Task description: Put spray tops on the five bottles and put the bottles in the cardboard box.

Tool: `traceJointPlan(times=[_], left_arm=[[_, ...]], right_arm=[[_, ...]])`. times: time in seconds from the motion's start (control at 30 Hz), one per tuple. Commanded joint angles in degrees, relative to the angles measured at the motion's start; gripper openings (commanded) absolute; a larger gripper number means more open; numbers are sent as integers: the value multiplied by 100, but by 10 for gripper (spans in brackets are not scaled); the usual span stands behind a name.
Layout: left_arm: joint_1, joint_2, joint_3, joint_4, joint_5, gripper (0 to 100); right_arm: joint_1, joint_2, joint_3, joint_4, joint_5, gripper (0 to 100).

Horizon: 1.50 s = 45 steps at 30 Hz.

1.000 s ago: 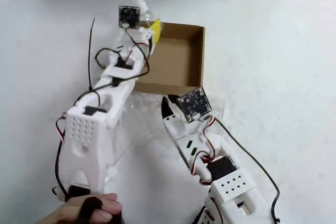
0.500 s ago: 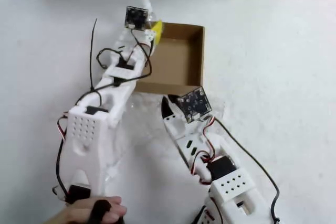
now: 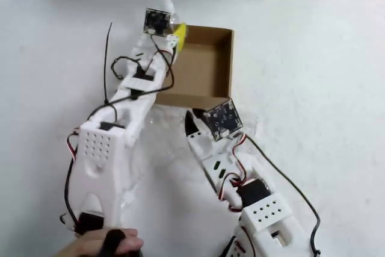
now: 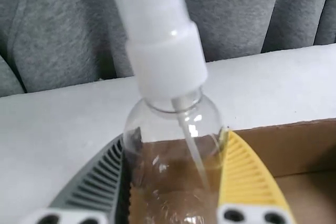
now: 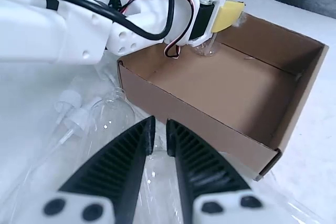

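My left gripper (image 4: 176, 137) is shut on a clear bottle (image 4: 173, 182), with a grey finger on one side and a yellow finger on the other. A white spray top (image 4: 163, 51) sits on its neck. In the high view the left gripper (image 3: 174, 31) holds it at the far left corner of the cardboard box (image 3: 201, 97). The right wrist view shows this bottle (image 5: 205, 51) with its base inside the box (image 5: 210, 93). My right gripper (image 5: 159, 124) is shut with nothing in it. It hovers before the box's near wall, over loose clear bottles (image 5: 105, 116).
Loose clear bottles lie on the white table in front of the box, with two loose white spray tops beside them. The left arm's body and cables (image 3: 132, 82) run along the box's left side. The table to the right of the box is bare.
The left gripper has carried the bottle slightly right, closer to the box's far left corner. The right arm has stayed still.
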Motion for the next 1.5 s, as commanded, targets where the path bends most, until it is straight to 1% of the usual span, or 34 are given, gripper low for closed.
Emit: traceJointPlan(times=[0.0,0.17,0.3,0.43,0.57,0.67,0.73,0.93,1.13,1.27,1.47], left_arm=[[13,-40,-167,-70,-62,59],[-13,-40,-132,-35,-44,192],[-31,-40,-132,-35,158,225],[-127,-48,-141,-26,193,280],[-154,-171,-123,-18,193,298],[-127,-488,26,281,193,299],[-110,-664,211,334,193,302],[-110,-1015,571,369,281,402],[-224,-1226,624,396,440,404],[-251,-1446,624,870,440,405],[-251,-1868,633,2013,396,408]], right_arm=[[-4,-119,-387,22,-18,18],[-4,-119,-387,22,-18,19],[-4,-119,-387,22,-18,19],[-4,-119,-387,22,-18,20],[-4,-119,-396,13,-18,21],[-4,-119,-396,13,-18,21],[-4,-119,-396,13,-18,21],[-4,-119,-396,13,-18,21],[-4,-92,-457,13,-18,21],[-4,-92,-457,13,-18,21],[31,-119,-457,13,-18,21]])
